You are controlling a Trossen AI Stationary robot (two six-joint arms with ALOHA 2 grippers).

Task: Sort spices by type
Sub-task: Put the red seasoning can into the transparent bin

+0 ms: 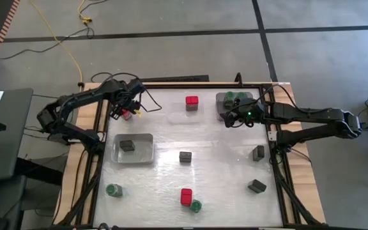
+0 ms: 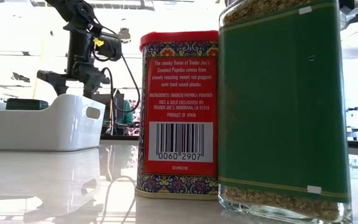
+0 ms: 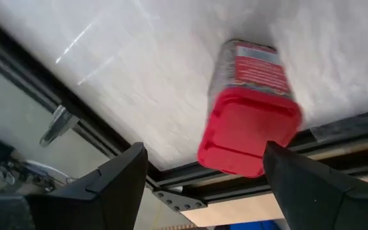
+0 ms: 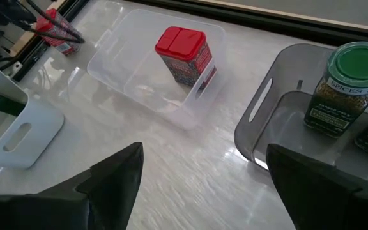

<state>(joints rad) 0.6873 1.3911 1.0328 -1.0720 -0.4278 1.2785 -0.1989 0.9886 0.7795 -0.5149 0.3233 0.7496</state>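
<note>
I have the left end effector (image 3: 200, 176) at the far left corner of the pale glossy surface (image 1: 222, 166), fingers spread wide, with a red-lidded patterned spice tin (image 3: 251, 105) standing on the surface just beyond the fingertips and not gripped. From above, that tin (image 1: 127, 114) sits right at the left arm's tip, near the surface's dark frame.

My right end effector (image 4: 203, 176) hovers at the far right, its fingers also wide and holding nothing. It sits beside a smoky grey plastic tray (image 4: 280, 128) that holds a round green-lidded glass jar (image 4: 344, 89); the overhead view shows green lids in that tray (image 1: 234, 99). A second red-lidded tin (image 4: 183, 54) stands in a clear plastic tray (image 4: 139, 76) at the far middle.

A white plastic tray (image 1: 133, 149) on the left holds one dark grey boxy tin (image 1: 127, 145). Loose on the surface I see another dark tin (image 1: 185, 156) in the middle and two more on the right (image 1: 258, 153) (image 1: 257, 186). A green-lidded jar (image 1: 114, 190) stands at the near left. At the near edge, a red tin (image 1: 186, 195) and a green jar (image 1: 196, 206) stand just beside each other.
</note>
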